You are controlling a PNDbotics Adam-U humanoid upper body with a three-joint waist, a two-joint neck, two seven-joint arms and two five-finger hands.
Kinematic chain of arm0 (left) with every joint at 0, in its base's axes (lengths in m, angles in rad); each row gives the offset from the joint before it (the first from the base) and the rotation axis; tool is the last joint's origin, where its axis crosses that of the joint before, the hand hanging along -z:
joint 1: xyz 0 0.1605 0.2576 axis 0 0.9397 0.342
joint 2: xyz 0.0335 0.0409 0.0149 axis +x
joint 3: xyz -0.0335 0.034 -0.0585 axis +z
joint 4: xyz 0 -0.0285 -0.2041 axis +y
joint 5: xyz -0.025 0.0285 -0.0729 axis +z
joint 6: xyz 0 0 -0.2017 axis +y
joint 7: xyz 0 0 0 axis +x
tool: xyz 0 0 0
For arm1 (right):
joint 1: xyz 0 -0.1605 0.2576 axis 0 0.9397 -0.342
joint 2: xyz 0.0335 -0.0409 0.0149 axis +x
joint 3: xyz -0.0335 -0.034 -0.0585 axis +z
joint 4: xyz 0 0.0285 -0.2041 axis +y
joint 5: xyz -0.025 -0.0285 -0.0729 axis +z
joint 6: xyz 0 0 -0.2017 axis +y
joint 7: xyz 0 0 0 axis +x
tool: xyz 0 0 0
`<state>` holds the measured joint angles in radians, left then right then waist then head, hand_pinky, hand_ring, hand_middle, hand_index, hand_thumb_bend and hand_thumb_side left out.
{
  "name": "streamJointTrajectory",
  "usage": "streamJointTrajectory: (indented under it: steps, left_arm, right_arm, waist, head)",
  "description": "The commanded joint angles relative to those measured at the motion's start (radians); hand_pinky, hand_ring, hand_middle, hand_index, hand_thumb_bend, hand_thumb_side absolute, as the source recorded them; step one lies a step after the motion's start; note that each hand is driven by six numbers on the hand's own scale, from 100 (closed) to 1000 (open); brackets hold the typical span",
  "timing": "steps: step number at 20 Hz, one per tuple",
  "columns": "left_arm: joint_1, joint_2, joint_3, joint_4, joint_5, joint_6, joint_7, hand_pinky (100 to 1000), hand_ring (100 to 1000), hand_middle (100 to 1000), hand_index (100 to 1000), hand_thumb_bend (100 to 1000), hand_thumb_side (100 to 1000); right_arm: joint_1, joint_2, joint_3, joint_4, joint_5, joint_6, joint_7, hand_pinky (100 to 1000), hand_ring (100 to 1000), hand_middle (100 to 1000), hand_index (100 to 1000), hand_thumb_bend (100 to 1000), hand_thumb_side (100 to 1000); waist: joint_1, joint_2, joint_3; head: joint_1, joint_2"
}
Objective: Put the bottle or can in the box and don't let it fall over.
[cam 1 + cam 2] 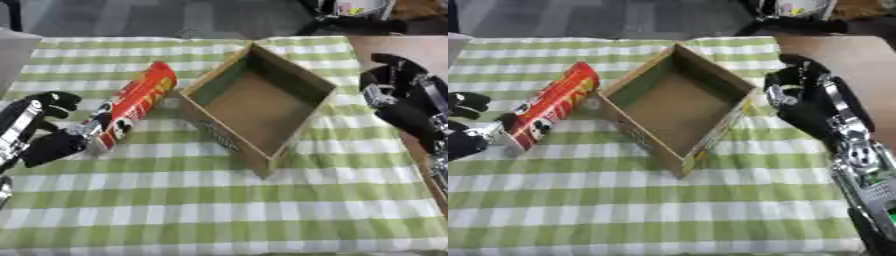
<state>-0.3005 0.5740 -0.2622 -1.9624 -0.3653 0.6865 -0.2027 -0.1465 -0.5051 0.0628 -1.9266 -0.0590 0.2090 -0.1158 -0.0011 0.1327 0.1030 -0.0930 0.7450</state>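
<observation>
A long red can [136,104] with white and yellow print lies on the checked cloth, left of the box, its far end pointing up and right towards the box corner. The open cardboard box [259,102] stands empty at the middle, turned cornerwise. My left hand [42,131] sits at the can's near end, thumb tip over that end and fingers still short of it, not wrapped round the can. My right hand [801,98] hovers just right of the box's right wall, fingers relaxed, holding nothing.
The green and white checked cloth [219,210] covers the table, with a wide stretch in front of the box. Bare wooden tabletop [842,55] shows at the far right. A grey object [12,55] stands at the far left edge. Dark equipment [367,20] lies beyond the table.
</observation>
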Motion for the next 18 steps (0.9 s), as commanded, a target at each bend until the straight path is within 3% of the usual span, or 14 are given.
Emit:
streamJointTrajectory:
  steps: [1,18]
  left_arm:
    - [-0.019,0.007,-0.002,0.007,-0.015,-0.001,-0.008,767,829,750,842,424,566]
    - [-0.045,-0.01,-0.026,0.091,-0.054,-0.002,0.0,767,828,750,844,426,546]
  right_arm:
    - [-0.012,-0.021,-0.004,-0.009,0.001,-0.002,0.003,750,774,665,870,149,391]
    - [-0.023,-0.017,-0.002,-0.016,0.004,-0.001,0.009,751,776,666,871,152,390]
  waist:
    - [0.009,-0.015,-0.002]
    - [-0.007,0.013,-0.004]
  head:
    - [0.004,-0.012]
    - [0.006,-0.037]
